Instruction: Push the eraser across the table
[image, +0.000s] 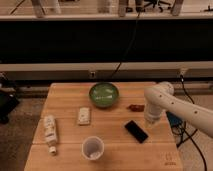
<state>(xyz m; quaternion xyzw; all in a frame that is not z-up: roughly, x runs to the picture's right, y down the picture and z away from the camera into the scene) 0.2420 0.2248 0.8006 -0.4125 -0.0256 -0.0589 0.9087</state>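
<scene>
Eraser (136, 131) lies flat on worktop (65, 97), right of centre, toward front edge. End effector (150, 119) hangs just right of eraser, slightly behind it; open or closed cannot be told, nothing visibly held. Step, by judgement: approach. Next: lower beside eraser, sweep left, steering clear of cup (92, 148).

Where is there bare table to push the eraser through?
Bare: the table's middle, between pad, cup and eraser; also the back-left corner beside the bowl. Crowded: right side, where the gripper hangs close by the eraser and red item.
</scene>
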